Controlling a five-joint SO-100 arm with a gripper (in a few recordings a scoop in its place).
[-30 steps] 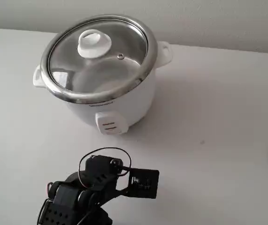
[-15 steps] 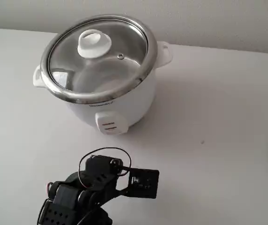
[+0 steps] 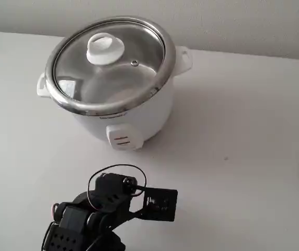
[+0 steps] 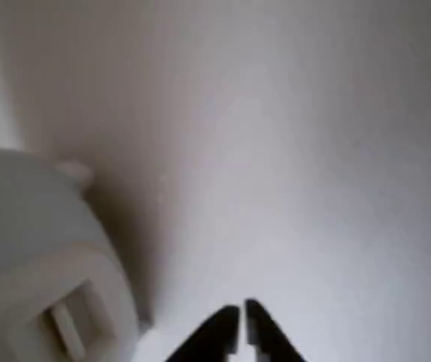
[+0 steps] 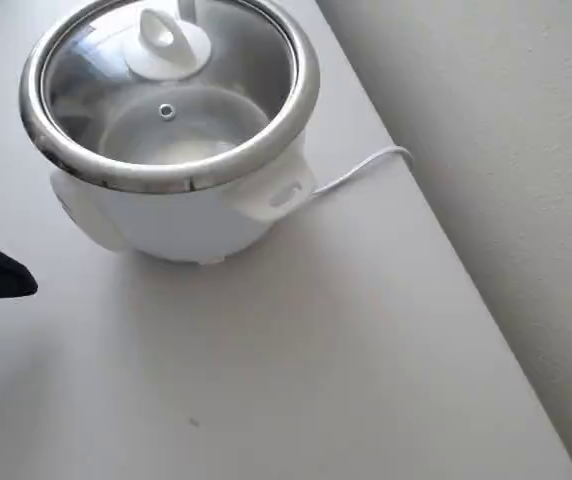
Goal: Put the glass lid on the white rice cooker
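The gripper (image 4: 239, 320) is seen in the wrist view with its two dark fingertips (image 4: 219, 332) drawn together, only a thin slit between them and nothing held, above the bare white table (image 4: 313, 188). In the fixed view the black arm (image 3: 100, 209) is found only in part at the left edge, close to the white rice cooker (image 3: 134, 117); the fingertips cannot be made out there. The glass lid (image 3: 113, 63) is seated on the cooker's steel rim, white knob (image 3: 105, 48) uppermost. The front switch panel (image 3: 122, 138) is shown by the fixed view, while a white cord (image 5: 361, 168) trailing from the cooker is revealed by the overhead view. A side handle (image 5: 271, 195) is caught there too
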